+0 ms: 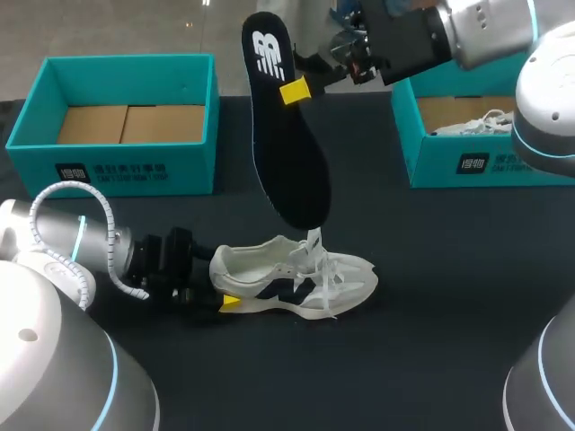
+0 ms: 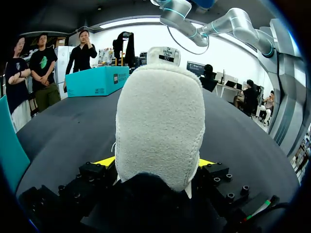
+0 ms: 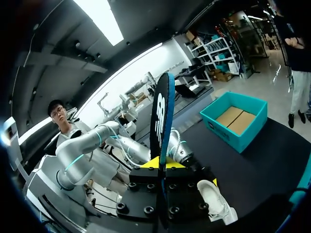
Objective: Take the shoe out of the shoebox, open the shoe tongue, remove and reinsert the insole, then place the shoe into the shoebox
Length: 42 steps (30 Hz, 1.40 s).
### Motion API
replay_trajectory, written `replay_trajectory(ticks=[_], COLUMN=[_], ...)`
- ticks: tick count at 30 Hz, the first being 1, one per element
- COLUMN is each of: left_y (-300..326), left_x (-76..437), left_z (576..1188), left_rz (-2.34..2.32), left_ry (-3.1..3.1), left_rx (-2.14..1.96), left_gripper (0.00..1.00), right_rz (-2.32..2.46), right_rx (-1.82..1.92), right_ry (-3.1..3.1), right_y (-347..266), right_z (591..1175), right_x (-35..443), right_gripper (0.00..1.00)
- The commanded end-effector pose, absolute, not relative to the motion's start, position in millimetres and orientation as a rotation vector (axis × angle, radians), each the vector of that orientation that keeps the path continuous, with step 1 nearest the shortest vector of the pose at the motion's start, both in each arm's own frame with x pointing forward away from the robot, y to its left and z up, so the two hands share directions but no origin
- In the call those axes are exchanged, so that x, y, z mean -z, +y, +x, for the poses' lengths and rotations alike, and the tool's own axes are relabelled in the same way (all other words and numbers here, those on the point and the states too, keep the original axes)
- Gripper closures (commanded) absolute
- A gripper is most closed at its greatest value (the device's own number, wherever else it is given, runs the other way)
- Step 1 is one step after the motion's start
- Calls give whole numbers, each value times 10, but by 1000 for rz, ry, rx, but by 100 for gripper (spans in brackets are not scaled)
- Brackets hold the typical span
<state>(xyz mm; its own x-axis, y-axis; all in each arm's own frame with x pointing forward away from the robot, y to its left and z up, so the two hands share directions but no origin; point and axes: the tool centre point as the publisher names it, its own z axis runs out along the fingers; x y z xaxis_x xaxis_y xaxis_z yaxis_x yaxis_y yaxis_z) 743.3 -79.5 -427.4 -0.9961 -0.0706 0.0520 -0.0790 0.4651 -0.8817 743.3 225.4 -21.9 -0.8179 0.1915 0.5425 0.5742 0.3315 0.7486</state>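
Black insole (image 1: 287, 153) is hanging clamped in the right pincer (image 1: 296, 90); the left pincer (image 1: 226, 303) is gripping the sneaker (image 1: 296, 274); reinsertion is likely coming next.

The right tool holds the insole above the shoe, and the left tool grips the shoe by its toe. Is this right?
No: the left tool grips the shoe by its heel, as the head view shows. The right tool does hold the insole above it.

Head view looks down from behind; wrist views sit close; all share shoe (image 1: 296, 274)
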Motion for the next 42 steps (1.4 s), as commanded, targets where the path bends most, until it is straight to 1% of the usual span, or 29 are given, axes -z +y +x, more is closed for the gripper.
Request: replay_trajectory(ticks=[1,19,30,42], left_y=[-804,-804,-804,-804], left_x=[4291,4291,4291,4291], left_z=[7439,7439,7439,7439], left_rz=[138,138,138,138], left_ry=[-2685,-2685,-2685,-2685], left_rx=[-1611,-1611,-1611,-1611], left_gripper=[100,100,100,100], right_rz=[-738,-742,-893,-930], right_rx=[1491,1488,1525,1595], right_ry=[-2273,-2281,-2233,-2216], right_y=[2265,2274,1721,1479], right_z=[7306,7293,6991,6877], right_x=[174,165,312,385], right_gripper=[100,100,100,100])
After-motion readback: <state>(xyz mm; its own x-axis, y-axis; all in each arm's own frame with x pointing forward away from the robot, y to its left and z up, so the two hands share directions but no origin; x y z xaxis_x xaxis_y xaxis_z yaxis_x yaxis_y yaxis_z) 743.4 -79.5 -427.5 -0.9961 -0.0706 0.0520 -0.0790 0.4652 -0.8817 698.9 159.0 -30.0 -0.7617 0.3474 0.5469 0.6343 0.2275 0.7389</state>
